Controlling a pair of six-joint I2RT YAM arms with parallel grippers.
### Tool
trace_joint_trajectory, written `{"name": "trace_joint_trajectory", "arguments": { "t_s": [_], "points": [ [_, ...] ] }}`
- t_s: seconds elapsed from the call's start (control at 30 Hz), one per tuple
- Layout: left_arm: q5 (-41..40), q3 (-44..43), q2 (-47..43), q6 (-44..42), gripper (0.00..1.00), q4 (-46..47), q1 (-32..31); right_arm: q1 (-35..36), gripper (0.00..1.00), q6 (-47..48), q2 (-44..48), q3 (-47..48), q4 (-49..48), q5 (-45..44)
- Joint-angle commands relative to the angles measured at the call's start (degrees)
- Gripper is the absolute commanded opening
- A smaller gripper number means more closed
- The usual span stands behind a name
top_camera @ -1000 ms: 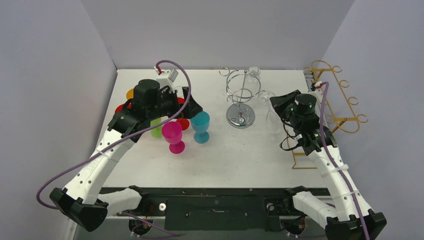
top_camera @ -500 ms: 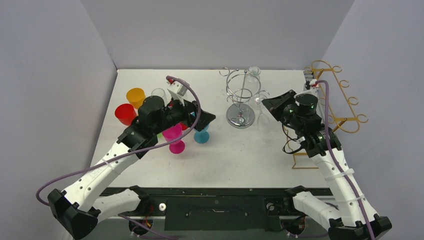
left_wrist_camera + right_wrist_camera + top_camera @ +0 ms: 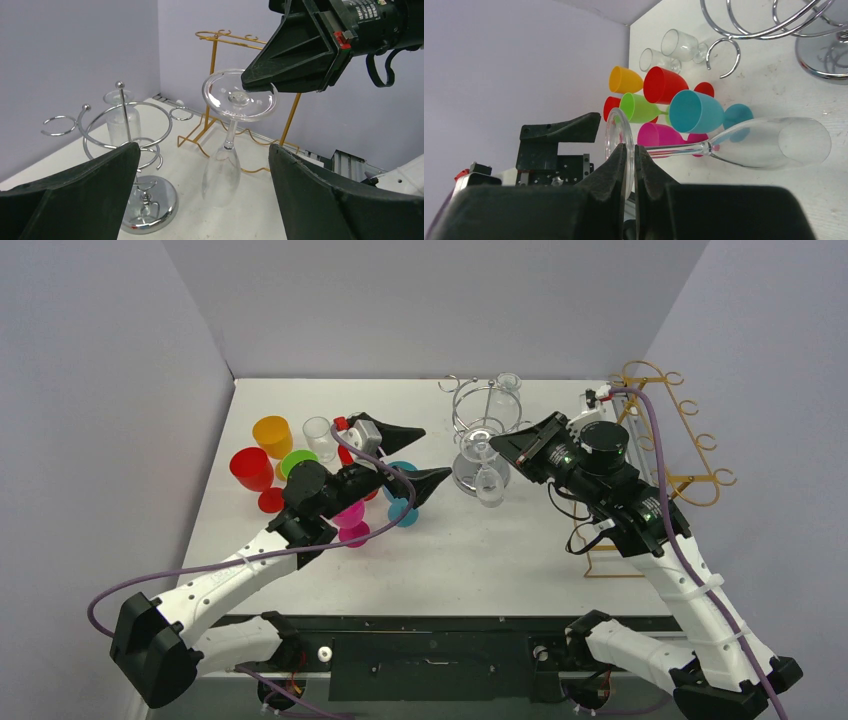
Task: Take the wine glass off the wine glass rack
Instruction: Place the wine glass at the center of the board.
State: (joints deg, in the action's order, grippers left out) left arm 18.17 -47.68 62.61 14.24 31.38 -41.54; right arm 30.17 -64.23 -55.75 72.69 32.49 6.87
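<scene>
- Top external view: the right gripper reaches left toward the chrome rack, its fingers closed narrow on the foot of the wine glass.
- The glass hangs upside down, foot up and bowl down, clear of the rack's hooks and just in front of the rack's base. Whether the bowl touches the table I cannot tell.
- Right wrist view: the two fingers pinch the rim of the round foot edge-on, and the stem and bowl stretch away from them.
- Left wrist view: the glass shows between the left gripper's own fingers, which are well apart from it and touch nothing.
- The left gripper is spread wide and empty, above the coloured cups, pointing right toward the glass.
- A second glass hangs on the far side of the chrome rack.
- A gold rack stands at the table's right edge, behind the right arm.
</scene>
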Motion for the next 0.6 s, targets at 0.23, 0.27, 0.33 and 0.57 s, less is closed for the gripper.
{"name": "trace_joint_trajectory", "arguments": {
  "t_s": [0.23, 0.27, 0.33, 0.57],
  "points": [
    [3.48, 2.76, 6.04, -1.58, 0.98, 22.3, -0.34, 7.56, 0.0, -4.22, -1.79, 8.39, -1.91, -1.67],
    [3.68, 2.72, 6.61, -1.08, 0.96, 23.75, -0.42, 8.29, 0.0, -4.32, -1.99, 8.59, -1.84, -1.97],
    [5.16, 2.04, 7.71, -0.31, 0.94, 25.14, -0.47, 9.37, 0.0, -4.5, -2.18, 8.8, -2.26, -2.45],
    [9.44, -0.1, 10.46, 0.88, 0.87, 27.27, -1.72, 11.91, 0.0, -5.01, -3.27, 9.89, -3.58, -3.45]
  ]
}}
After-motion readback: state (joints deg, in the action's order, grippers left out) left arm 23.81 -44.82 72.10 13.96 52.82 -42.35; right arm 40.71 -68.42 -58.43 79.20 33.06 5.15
